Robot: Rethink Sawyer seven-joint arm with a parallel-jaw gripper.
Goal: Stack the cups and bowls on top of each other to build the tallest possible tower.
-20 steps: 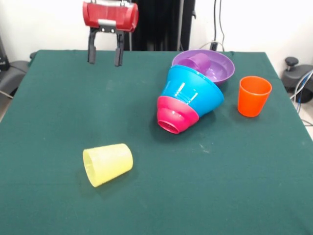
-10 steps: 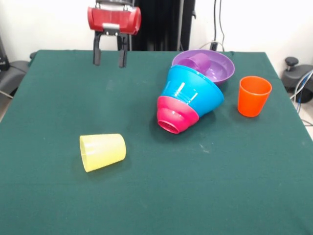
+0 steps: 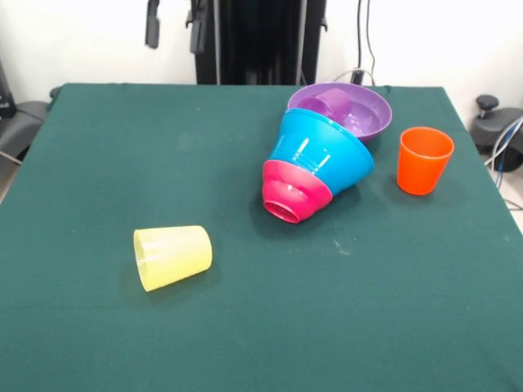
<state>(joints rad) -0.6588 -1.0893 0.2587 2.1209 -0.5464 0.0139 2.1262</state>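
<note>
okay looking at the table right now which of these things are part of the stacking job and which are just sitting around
Part of the job:
- translucent yellow plastic cup, on its side
- opaque orange plastic cup, upright
- tipped-over nested stack: small magenta bowl, blue bowl, wide purple bowl with small purple cup inside
- gripper, open, raised at the top edge

Just lying about:
- cables off the table's edge
</note>
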